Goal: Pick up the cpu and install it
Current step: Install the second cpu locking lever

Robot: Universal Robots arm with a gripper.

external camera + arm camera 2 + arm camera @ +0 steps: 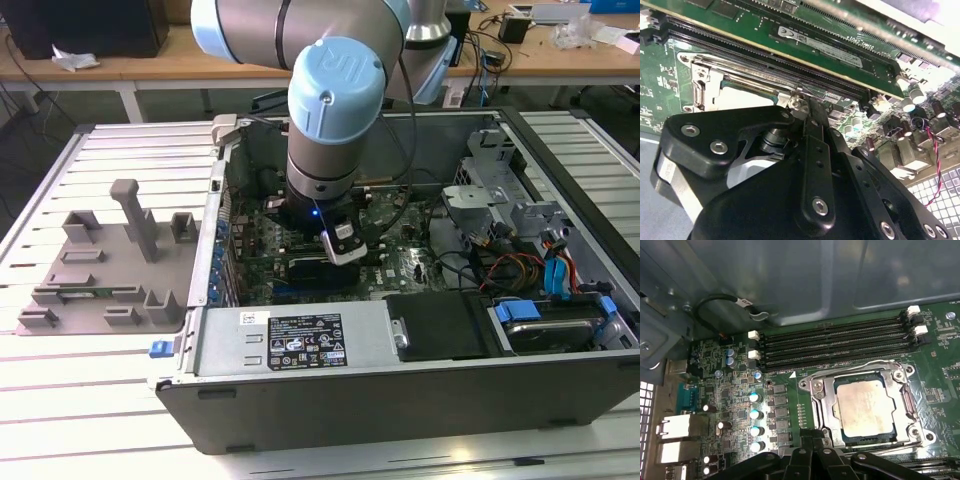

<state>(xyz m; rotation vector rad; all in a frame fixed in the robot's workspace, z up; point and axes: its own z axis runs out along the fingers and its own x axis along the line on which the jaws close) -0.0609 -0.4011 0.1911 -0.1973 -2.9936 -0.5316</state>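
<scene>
**Q:** Where were you at that moment?

**A:** Down inside the computer case (300,400), my arm (335,110) reaching in from above the green board (730,390). My claw (799,107) hung just over the board, close beside the metal socket frame (822,390).

**Q:** And the cpu?

**A:** The cpu (864,407) lay flat inside that frame, silvery top up, and I wasn't carrying it. My claw was shut, with nothing in it.

**Q:** What worried you?

**A:** Biggest first: the case walls were tight around my arm, so a careless swing could have knocked a wall or snagged the loose cables. Next, the 4 long memory slots (835,340) ran right beside the frame, and a sideways drift could have scraped them. Then the frame itself, since bumping it could have bent its thin wire lever. Smallest: if the cpu wasn't square in its seat, any press from me might have crushed the contacts underneath. I couldn't judge its seating from there.
</scene>
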